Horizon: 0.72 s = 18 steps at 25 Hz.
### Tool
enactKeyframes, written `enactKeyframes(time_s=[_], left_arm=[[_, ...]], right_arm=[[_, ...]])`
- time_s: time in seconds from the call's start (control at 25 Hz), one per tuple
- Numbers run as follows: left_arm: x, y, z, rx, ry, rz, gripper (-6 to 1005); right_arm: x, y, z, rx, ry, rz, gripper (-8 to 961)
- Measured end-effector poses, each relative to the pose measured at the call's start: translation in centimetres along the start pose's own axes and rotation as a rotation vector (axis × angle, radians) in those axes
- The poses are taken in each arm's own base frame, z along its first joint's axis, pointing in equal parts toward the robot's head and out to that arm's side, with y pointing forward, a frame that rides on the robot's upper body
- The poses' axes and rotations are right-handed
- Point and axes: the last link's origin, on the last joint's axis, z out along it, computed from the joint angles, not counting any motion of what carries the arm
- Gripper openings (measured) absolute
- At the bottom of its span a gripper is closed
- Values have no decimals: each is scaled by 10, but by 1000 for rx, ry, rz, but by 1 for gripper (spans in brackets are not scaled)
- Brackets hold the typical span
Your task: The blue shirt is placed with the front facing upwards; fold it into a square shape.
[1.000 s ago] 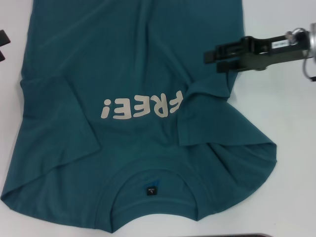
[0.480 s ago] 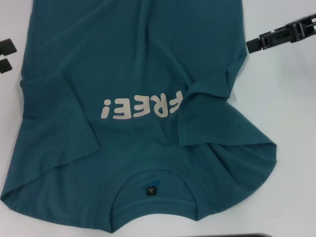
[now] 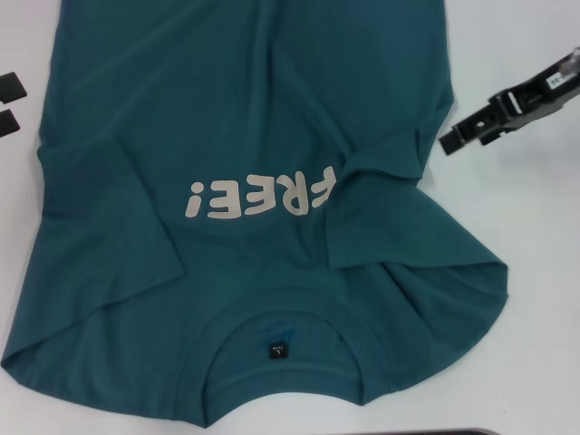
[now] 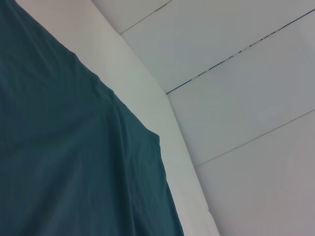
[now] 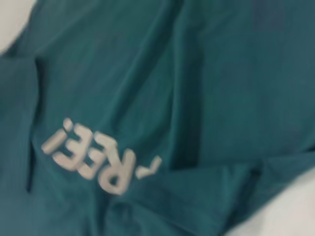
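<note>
The blue shirt (image 3: 254, 118) lies front up on the white table (image 3: 530, 272), with its collar (image 3: 281, 319) and black neck label (image 3: 276, 349) nearest me. Pale letters (image 3: 258, 198) cross the chest. The sleeve on the right (image 3: 399, 227) is folded in over the chest and covers the end of the letters. My right gripper (image 3: 446, 142) hangs open and empty just off the shirt's right edge. My left gripper (image 3: 7, 104) is open and empty at the left edge, beside the shirt. The shirt also shows in the left wrist view (image 4: 59, 162) and the right wrist view (image 5: 221, 73).
Bare white table lies to the right of the shirt and along its left side (image 4: 147, 88). A thin dark edge (image 3: 408, 432) shows at the table's near side.
My right gripper has drawn back from over the shirt's right side to the right, then lowered off the shirt's edge. The left gripper has shifted slightly. The shirt has not moved.
</note>
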Motion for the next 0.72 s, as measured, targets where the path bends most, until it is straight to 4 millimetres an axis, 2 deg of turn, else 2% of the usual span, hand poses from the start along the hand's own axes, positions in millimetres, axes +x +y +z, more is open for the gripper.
enactKeyframes(time_s=[0.32,0.72], left_arm=[[0,0,2,0,5,-2,904],[1,-1,4,5,11,3,905]], right_arm=[[9,9,40,-110,9,232,807],[11,6,49,-111,-22,287,806]])
